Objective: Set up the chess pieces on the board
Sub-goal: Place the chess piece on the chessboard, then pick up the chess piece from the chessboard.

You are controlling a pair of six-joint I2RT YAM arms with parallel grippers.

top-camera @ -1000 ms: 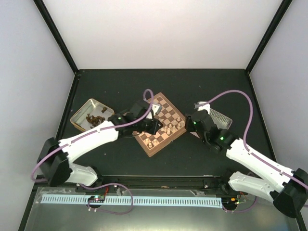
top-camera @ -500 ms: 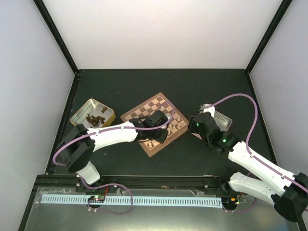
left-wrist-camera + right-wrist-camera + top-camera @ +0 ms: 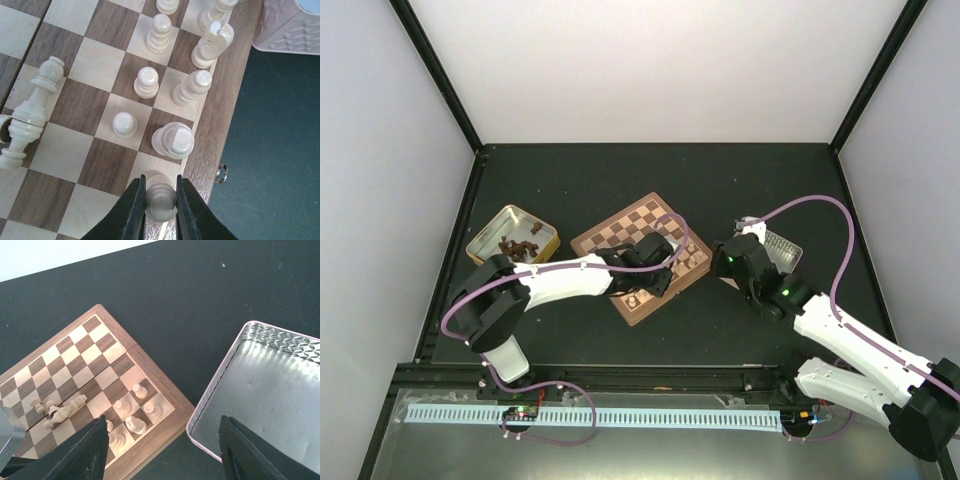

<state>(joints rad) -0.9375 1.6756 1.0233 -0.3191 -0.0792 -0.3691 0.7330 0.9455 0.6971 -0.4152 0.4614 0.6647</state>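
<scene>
Pinching one cream chess piece (image 3: 160, 202) between nearly closed fingers, the left gripper (image 3: 160, 192) holds it at a light square by the rim of the board (image 3: 60, 165). Just beyond, more cream pieces (image 3: 173, 140) stand upright on squares along that edge, with two toppled pieces (image 3: 30, 117) lying off to the side. The right gripper (image 3: 162, 420) hangs spread wide, gripping nothing, above the edge of a metal tin (image 3: 265, 390) just beside the board. Across the board, a second tin (image 3: 505, 220) holds dark pieces (image 3: 515, 246).

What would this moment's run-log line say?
left gripper: shut on cream piece at edge of board | right gripper: open, by silver tin | toppled pieces: lying on board
</scene>
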